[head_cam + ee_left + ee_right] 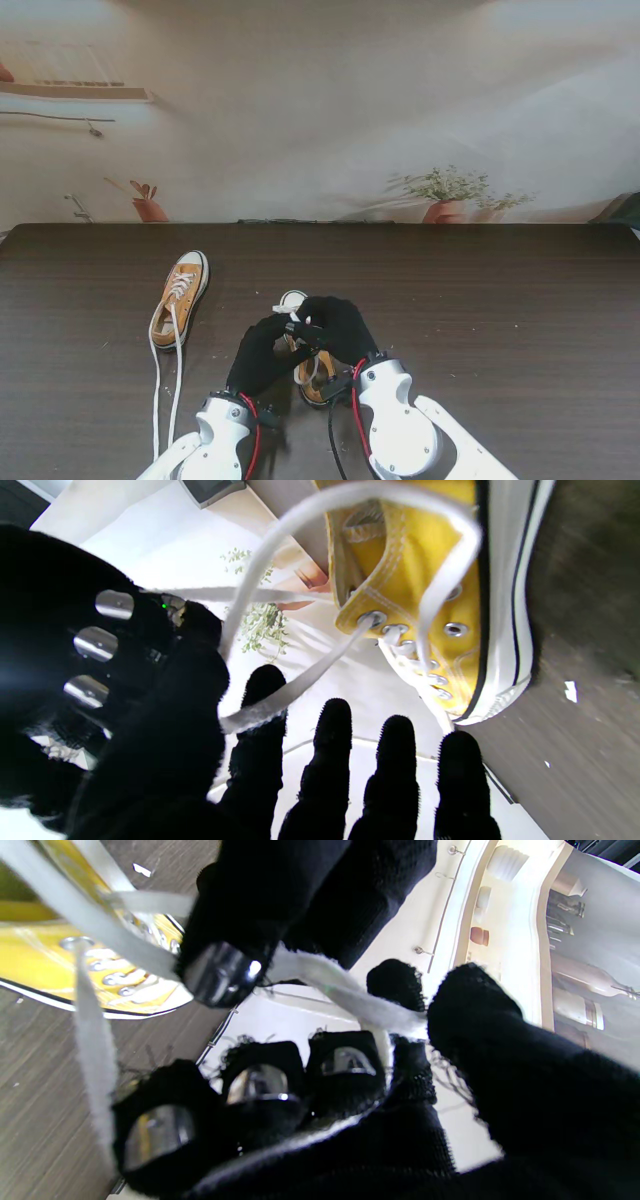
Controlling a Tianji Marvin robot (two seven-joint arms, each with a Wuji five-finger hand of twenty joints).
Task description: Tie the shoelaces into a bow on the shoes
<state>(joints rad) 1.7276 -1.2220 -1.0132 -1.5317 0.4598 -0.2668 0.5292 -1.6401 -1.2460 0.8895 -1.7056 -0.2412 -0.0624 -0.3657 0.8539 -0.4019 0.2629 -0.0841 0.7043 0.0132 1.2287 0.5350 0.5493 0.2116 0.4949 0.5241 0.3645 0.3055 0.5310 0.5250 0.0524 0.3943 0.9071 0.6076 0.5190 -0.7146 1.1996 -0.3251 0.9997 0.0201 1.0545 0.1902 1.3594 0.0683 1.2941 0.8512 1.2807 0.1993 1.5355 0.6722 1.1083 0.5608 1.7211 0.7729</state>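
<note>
Two hands [305, 340] pinching one lace [345, 990] over near shoe [312, 380], seemingly hiding it, second shoe [181, 296] left, laces trailing

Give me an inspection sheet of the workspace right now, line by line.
Surface: dark wood-grain table.
Job's things: one yellow sneaker on my left, its white laces loose and trailing toward me; second yellow sneaker under both hands, its lace lifted.
Clutter: small white specks.
Hands: left hand and right hand each pinch lace.
Cables: red and black wires at the wrists.
Surroundings: backdrop with potted plants.
</note>
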